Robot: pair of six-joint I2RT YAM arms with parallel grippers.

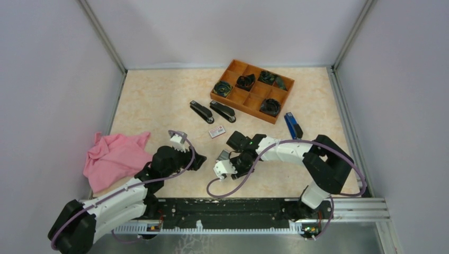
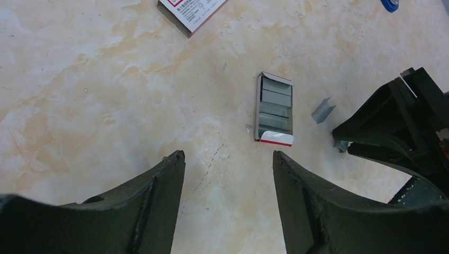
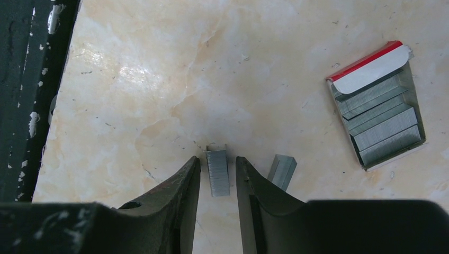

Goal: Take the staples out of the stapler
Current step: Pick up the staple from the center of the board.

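Short silvery-grey ridged staple strip (image 3: 217, 173) between right gripper (image 3: 217, 160) fingertips, long axis along fingers. Jaws narrow, not touching; left gripper (image 2: 229, 154) wide.

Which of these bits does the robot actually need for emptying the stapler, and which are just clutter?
Job: staple strip between the fingers of the right gripper; second loose strip; staples in the open box; two black staplers; blue stapler.
Lying about: pink cloth; orange tray; small white-and-red box.

We find bare table (image 1: 153, 100) toward the far left corner. The pink cloth (image 1: 114, 156) blocks the left edge; the orange tray (image 1: 243, 109) and two black staplers (image 1: 201, 111) crowd the far middle, a blue stapler (image 1: 293, 125) the right. The open staple box (image 2: 276, 138) lies near the right gripper (image 3: 217, 164).
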